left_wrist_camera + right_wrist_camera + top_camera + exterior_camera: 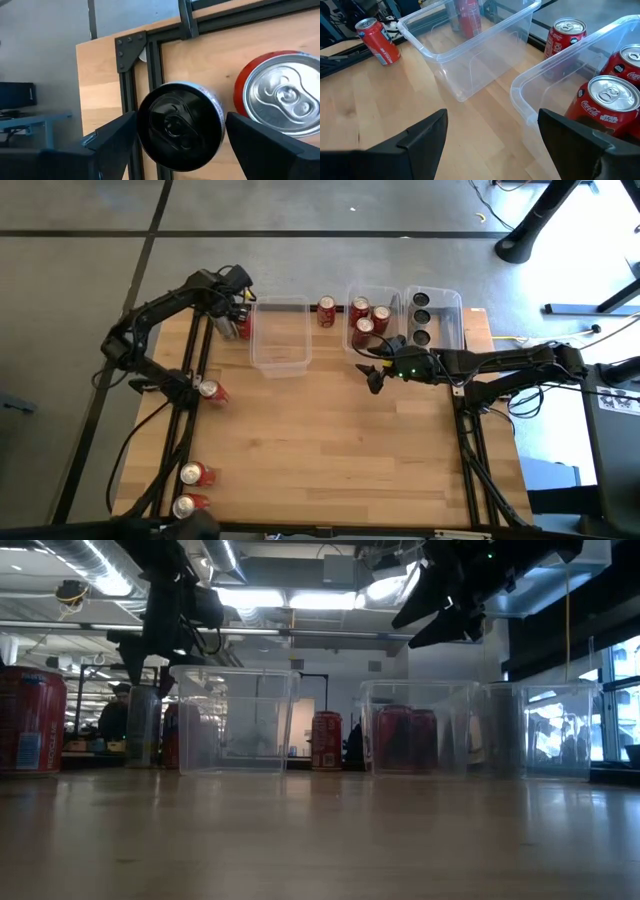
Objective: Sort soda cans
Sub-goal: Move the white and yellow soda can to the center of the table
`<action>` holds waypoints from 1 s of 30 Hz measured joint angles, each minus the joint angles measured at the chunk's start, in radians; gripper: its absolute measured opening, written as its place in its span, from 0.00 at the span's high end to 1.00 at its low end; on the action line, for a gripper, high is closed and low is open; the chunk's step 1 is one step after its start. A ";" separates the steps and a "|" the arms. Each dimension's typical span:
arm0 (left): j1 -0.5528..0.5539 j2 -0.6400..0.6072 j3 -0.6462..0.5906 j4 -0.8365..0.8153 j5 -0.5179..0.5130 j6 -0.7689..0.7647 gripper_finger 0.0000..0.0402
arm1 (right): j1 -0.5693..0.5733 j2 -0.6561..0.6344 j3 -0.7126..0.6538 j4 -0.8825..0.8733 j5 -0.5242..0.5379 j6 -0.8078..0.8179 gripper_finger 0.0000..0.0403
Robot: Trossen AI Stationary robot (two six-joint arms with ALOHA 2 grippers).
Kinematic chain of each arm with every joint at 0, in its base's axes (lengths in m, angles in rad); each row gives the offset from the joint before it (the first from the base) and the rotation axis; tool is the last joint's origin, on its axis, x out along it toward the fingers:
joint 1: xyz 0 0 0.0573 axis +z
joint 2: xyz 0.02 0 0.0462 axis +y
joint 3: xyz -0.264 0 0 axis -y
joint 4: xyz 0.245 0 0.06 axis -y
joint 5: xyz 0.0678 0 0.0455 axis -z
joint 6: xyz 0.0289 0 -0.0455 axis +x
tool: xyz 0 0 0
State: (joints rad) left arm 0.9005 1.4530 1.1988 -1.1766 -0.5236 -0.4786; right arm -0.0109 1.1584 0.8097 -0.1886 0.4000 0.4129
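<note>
Soda cans are rigid, smooth-walled cylinders, likely slippery and easy to tip, so I'd pinch each across the mid-body, squarely. My left gripper point(177, 137) hangs over the counter's far-left corner, fingers spread wide either side of a black can point(179, 126) without touching; a red can point(282, 92) stands just beside it. My right gripper point(492, 135), fingers open and empty, hovers near the far edge by the middle bin point(374, 320) holding red cans. More cans stand along the left edge.
</note>
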 joint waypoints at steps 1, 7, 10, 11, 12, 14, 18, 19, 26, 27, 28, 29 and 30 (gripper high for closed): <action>0.000 0.002 0.000 -0.002 0.007 0.000 0.26 | 0.000 0.000 0.000 0.000 0.000 0.000 0.24; 0.013 0.002 -0.013 0.021 0.035 0.040 0.26 | 0.000 0.000 0.000 0.000 0.001 -0.002 0.24; 0.013 0.002 -0.013 0.025 0.041 0.052 0.26 | 0.000 0.002 0.000 0.000 0.001 -0.002 0.24; 0.013 0.002 -0.013 0.028 0.042 0.060 0.26 | 0.000 0.002 0.000 0.000 0.001 -0.002 0.24; 0.013 0.002 -0.013 0.034 0.044 0.068 0.26 | 0.000 0.002 0.000 0.000 0.001 -0.002 0.24; 0.013 0.002 -0.013 0.042 0.061 0.071 0.26 | 0.000 0.002 0.000 0.001 0.001 -0.002 0.24; 0.019 0.001 -0.013 0.043 0.093 0.083 0.29 | 0.000 0.002 0.000 0.001 0.002 -0.002 0.24; 0.019 0.001 -0.013 0.043 0.098 0.090 0.30 | 0.000 0.002 0.000 0.000 0.002 -0.002 0.24; 0.019 0.000 -0.013 0.040 0.102 0.117 0.38 | 0.000 0.002 0.000 0.000 0.001 -0.003 0.24; 0.019 0.000 -0.013 0.040 0.102 0.122 0.38 | 0.000 0.003 0.000 0.000 0.001 -0.002 0.24; 0.019 0.000 -0.013 0.040 0.102 0.129 0.38 | 0.000 0.003 0.000 0.000 0.001 -0.002 0.24; 0.019 0.000 -0.013 0.040 0.100 0.136 0.38 | 0.000 0.003 0.000 0.000 0.001 -0.002 0.24; 0.019 0.000 -0.013 0.037 0.098 0.143 0.38 | 0.000 0.003 0.000 0.000 0.001 -0.002 0.24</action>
State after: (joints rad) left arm 0.9192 1.4532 1.1858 -1.1394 -0.4253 -0.3358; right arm -0.0109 1.1610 0.8097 -0.1883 0.4007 0.4107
